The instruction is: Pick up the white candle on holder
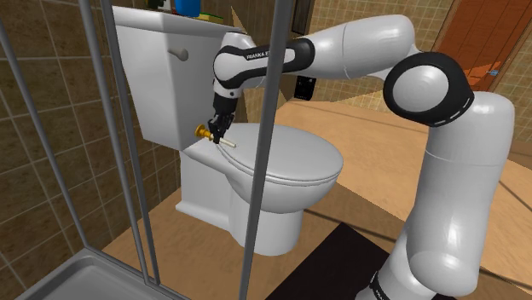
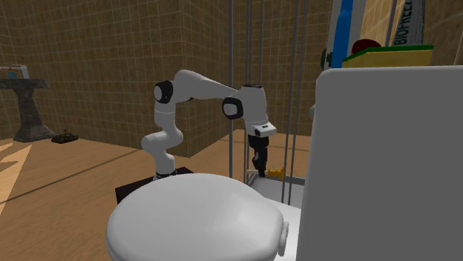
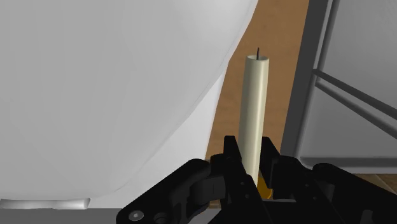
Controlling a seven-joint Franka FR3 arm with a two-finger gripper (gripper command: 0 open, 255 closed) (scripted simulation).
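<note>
The candle (image 3: 254, 95) is a cream-white stick with a dark wick, set in a gold holder (image 1: 203, 132). My black gripper (image 3: 251, 156) is shut on the candle's lower part, both fingers clasping it. In the shoulder view the gripper (image 1: 220, 129) hangs over the back ledge of the white toilet (image 1: 281, 162), right in front of the tank. There the candle (image 1: 228, 143) lies tilted, with its holder pointing toward the tank. The second exterior view has the gripper (image 2: 259, 159) beside the tank, with the gold holder (image 2: 276, 172) just under it.
The toilet tank (image 1: 158, 77) stands close behind the gripper, and the shut toilet lid (image 2: 193, 219) lies below. Grey shower frame poles (image 1: 264, 153) cross in front of the arm, with a shower tray (image 1: 77, 281) at the lower left. A sponge and bottles (image 2: 386, 44) sit on the tank.
</note>
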